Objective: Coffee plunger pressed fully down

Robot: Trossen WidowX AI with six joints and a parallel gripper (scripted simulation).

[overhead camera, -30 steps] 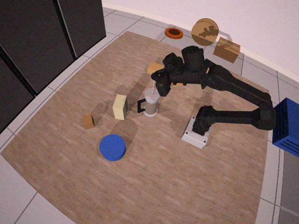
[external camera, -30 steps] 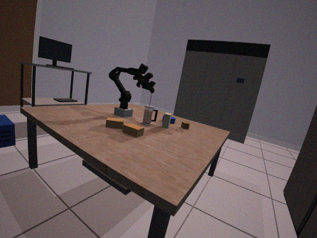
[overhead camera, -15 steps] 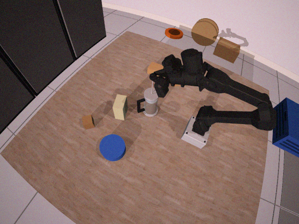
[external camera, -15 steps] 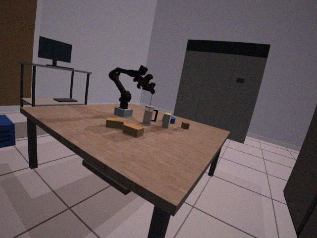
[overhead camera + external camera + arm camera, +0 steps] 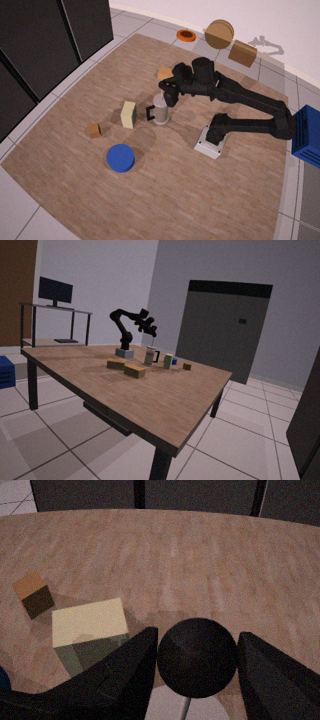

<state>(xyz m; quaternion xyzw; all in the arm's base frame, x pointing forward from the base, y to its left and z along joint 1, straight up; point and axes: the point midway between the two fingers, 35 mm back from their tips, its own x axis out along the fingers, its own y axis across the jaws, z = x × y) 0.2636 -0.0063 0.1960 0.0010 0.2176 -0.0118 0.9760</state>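
Observation:
The coffee press [image 5: 160, 112] [image 5: 149, 357] stands upright on the wooden table [image 5: 180, 180], with its black handle [image 5: 149, 113] pointing left. My gripper [image 5: 164, 89] [image 5: 153, 333] [image 5: 198, 640] is directly above the press and shut on the black round plunger knob, which fills the gap between the two fingers in the wrist view. In the top view the fingers hide the knob.
A pale yellow block [image 5: 128, 114] [image 5: 88, 622] stands just left of the press. A small brown cube [image 5: 94, 130] [image 5: 35, 595] and a blue disc [image 5: 120, 157] lie further left and front. Tan blocks [image 5: 164, 73] [image 5: 134, 370] lie nearby. The arm's base [image 5: 208, 147] is to the right.

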